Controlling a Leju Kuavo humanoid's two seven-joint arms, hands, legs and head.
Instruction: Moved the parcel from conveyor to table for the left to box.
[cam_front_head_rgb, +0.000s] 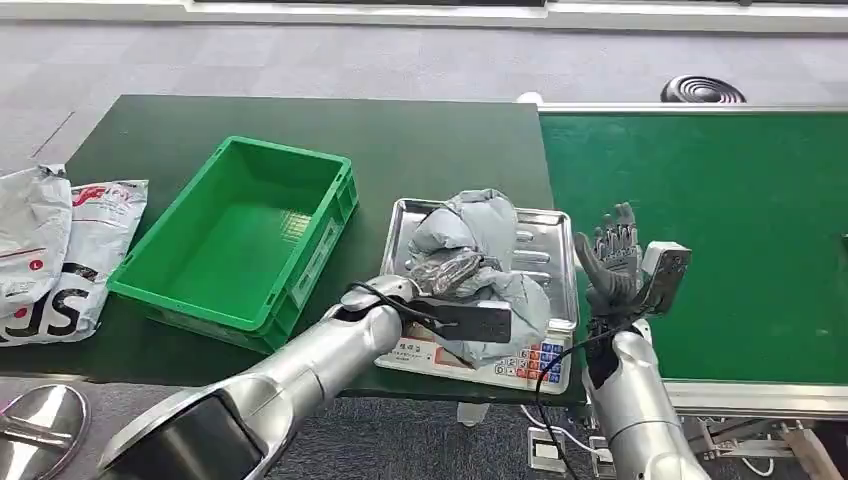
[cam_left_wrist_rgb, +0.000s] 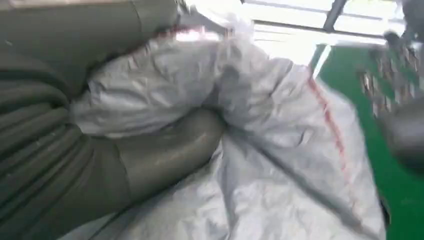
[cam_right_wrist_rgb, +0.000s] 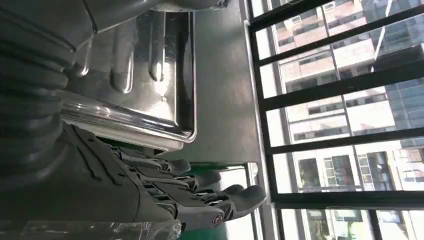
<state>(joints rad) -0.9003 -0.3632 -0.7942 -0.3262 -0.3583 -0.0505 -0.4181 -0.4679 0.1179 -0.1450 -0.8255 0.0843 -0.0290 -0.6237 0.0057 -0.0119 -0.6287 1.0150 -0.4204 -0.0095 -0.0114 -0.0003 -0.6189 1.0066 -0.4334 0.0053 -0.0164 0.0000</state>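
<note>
Two white printed mailer bags (cam_front_head_rgb: 55, 245) are laid overlapping at the left end of the dark green surface. A silver weighing scale (cam_front_head_rgb: 520, 300) with a metal tray and a coloured keypad (cam_front_head_rgb: 538, 360) is placed at the front edge of that surface. A black coiled object (cam_front_head_rgb: 702, 91) is seen on the grey carpeted floor (cam_front_head_rgb: 400, 60) beyond, a round silver disc (cam_front_head_rgb: 35, 425) is seen at the lower left, and window frames (cam_right_wrist_rgb: 320, 100) with buildings behind them are visible in the right wrist view.
</note>
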